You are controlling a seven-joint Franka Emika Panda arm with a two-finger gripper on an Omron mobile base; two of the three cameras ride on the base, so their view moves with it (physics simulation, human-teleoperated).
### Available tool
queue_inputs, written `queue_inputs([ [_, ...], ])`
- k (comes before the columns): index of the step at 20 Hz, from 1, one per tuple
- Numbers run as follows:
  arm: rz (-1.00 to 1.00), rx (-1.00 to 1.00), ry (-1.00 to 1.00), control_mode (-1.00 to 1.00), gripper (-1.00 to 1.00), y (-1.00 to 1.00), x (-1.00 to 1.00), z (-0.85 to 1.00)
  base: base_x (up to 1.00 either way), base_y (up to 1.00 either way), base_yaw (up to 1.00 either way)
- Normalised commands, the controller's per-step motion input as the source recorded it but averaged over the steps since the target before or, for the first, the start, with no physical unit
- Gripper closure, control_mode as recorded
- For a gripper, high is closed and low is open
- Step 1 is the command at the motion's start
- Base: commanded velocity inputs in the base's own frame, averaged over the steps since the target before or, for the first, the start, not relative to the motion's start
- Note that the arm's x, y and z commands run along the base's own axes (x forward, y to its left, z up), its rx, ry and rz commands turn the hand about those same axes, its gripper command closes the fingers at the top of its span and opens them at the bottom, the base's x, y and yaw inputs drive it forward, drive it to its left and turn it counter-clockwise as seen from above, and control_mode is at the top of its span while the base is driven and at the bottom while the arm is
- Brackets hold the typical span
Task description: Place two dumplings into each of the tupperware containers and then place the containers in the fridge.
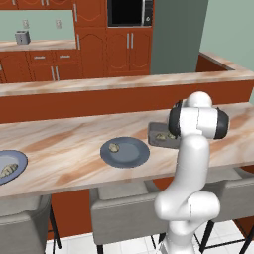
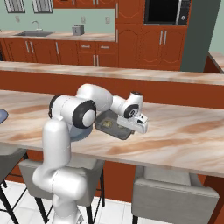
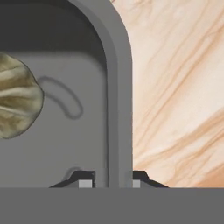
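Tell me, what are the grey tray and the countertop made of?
The tupperware container looks like matte plastic: plain dark grey, smooth, with rounded moulded walls. The counter looks like polished stone, perhaps marble, with pink-beige swirly veins. Everything is rendered, so that's only a guess.

tupperware containers: 1, dark grey tray [image 1: 159, 134] on the counter, partly behind the arm
dumplings: 4 clear – two in the tray [image 1: 161, 136], one on the middle plate [image 1: 114, 147], one on the left plate [image 1: 8, 170]; possibly more in the tray, hidden by the arm
round blue-grey plates: 2 – middle [image 1: 130, 155], left edge [image 1: 19, 161]
stools: 3 grey seats under the counter [image 1: 119, 211]
microwave: 1 [image 1: 126, 12]
toaster: 1 [image 1: 22, 37]
sink: 1 [image 2: 33, 33]
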Motion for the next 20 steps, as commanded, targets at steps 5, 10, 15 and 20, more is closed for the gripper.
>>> queue_inputs([
  [5,-0.02,0.0,0.01,-1.0,1.0,0.0,0.0,0.34,0.0,0.0,0.0],
  [10,-0.12,0.0,0.08,-1.0,1.0,0.06,-0.15,0.99,0.0,0.0,0.0],
  [15,-0.25,0.0,0.06,-1.0,1.0,0.14,-0.59,0.82,0.0,0.0,0.0],
  [20,-0.46,-0.01,0.02,-1.0,1.0,0.48,-0.76,0.65,0.0,0.0,0.0],
])
